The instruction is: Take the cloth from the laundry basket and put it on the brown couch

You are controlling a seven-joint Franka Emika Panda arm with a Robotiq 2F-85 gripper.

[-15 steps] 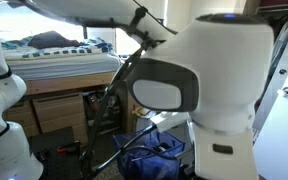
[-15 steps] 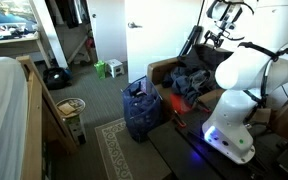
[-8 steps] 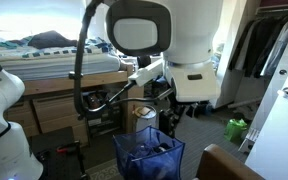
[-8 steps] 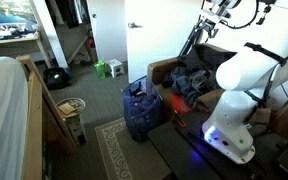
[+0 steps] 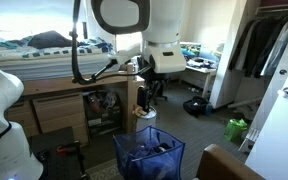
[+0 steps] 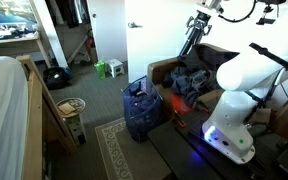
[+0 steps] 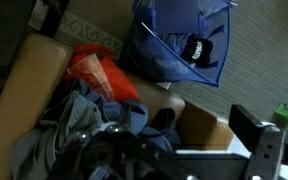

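wrist view: dark cloth [image 7: 194, 50] lies inside blue laundry basket [image 7: 149, 62], just beside brown couch [image 7: 39, 80]. clothes pile [image 7: 84, 125] on couch. gripper [image 6: 200, 21] high above couch, fingers apart.

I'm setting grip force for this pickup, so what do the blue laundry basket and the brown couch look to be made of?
Blue laundry basket: seemingly thin fabric or mesh on a light frame, since its walls look soft and partly see-through. Brown couch: probably leather or a leather-like vinyl, as the rounded padded arm is smooth with a dull sheen. The blur leaves this open.
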